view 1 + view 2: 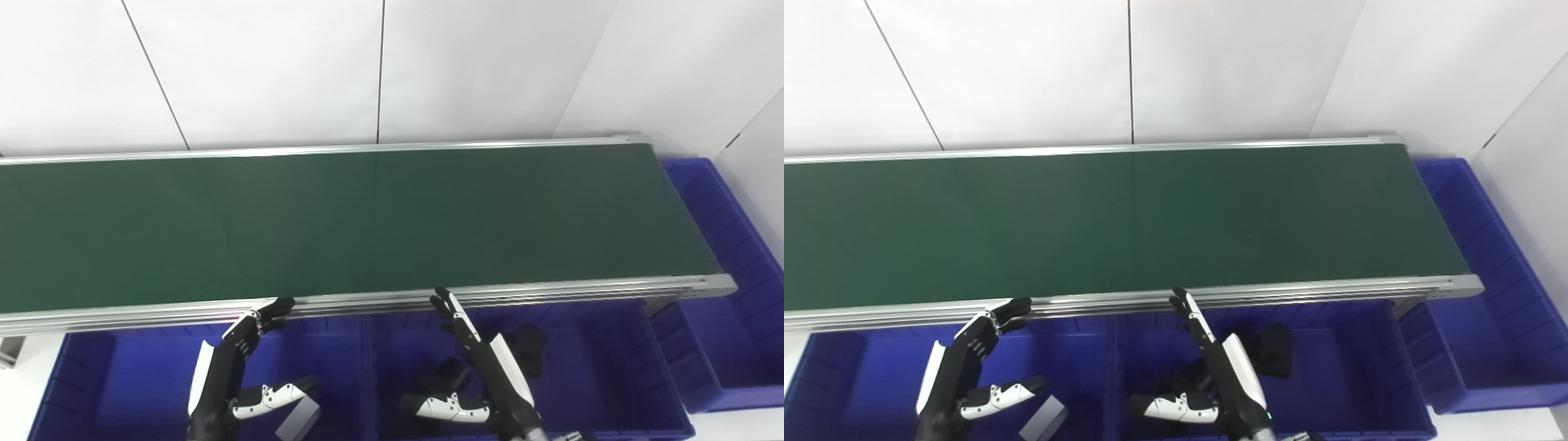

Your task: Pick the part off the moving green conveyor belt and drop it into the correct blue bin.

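White wall panels with thin dark seams fill the background. In front of them a long green conveyor belt (343,226) with silver aluminium side rails runs from the left edge of the view toward the right. Its green top is bare, with no part on it.

Below the near rail sit blue bins side by side. The left blue bin (122,373) holds a pale grey block (298,419) near its right wall. The middle blue bin (588,367) holds dark black parts (528,349), partly hidden behind the right arm. Another blue bin (723,245) stands lengthwise at the belt's right end.

Two black and white arms rise from the bottom edge. The left robot hand (236,367) hovers over the left bin, its fingers spread and gently curled, the fingertips (278,306) close to the near rail and the thumb sticking out to the right. It holds nothing. The right robot hand (484,367) hovers over the middle bin, fingers extended and slightly apart, tips (442,300) reaching the near rail, thumb pointing left. It is also empty.
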Controlling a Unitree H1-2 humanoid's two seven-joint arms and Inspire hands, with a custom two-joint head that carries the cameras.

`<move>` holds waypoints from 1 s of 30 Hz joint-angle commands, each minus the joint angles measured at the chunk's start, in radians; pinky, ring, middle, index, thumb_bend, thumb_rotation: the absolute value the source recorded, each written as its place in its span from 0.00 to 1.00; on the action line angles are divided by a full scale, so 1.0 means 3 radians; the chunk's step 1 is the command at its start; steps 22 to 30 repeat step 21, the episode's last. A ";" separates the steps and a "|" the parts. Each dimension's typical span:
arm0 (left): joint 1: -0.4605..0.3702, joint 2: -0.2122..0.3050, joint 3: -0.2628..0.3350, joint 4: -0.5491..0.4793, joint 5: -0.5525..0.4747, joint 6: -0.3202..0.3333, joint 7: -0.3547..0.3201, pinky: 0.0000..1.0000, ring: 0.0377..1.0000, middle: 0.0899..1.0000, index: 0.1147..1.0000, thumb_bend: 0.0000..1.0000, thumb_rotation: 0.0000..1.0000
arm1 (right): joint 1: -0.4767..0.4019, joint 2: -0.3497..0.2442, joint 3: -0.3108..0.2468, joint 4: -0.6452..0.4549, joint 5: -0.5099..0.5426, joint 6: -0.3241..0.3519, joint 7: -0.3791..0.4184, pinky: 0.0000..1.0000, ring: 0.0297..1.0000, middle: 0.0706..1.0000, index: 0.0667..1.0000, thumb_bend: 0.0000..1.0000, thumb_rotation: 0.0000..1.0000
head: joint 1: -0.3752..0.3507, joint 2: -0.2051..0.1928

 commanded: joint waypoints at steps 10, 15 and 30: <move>-0.0015 -0.0002 -0.0051 -0.0024 0.0020 -0.0096 0.0022 0.76 0.79 0.78 0.71 0.82 0.31 | 0.0024 0.0073 -0.0156 -0.0003 0.0240 -0.0235 0.0033 0.87 0.90 0.93 0.97 0.93 0.43 | 0.0068 -0.0043; -0.0016 -0.0014 -0.0070 -0.0003 0.0065 -0.0096 0.0074 0.75 0.78 0.78 0.70 0.83 0.33 | 0.0055 0.0116 -0.0218 -0.0014 0.0217 -0.0219 0.0016 0.86 0.89 0.91 0.95 0.92 0.44 | 0.0172 -0.0073; -0.0035 0.0012 -0.0167 0.0014 0.0166 -0.0096 0.0202 0.74 0.78 0.77 0.70 0.83 0.34 | 0.0077 0.0108 -0.0258 -0.0037 0.0214 -0.0233 0.0043 0.86 0.89 0.90 0.95 0.90 0.44 | 0.0327 -0.0079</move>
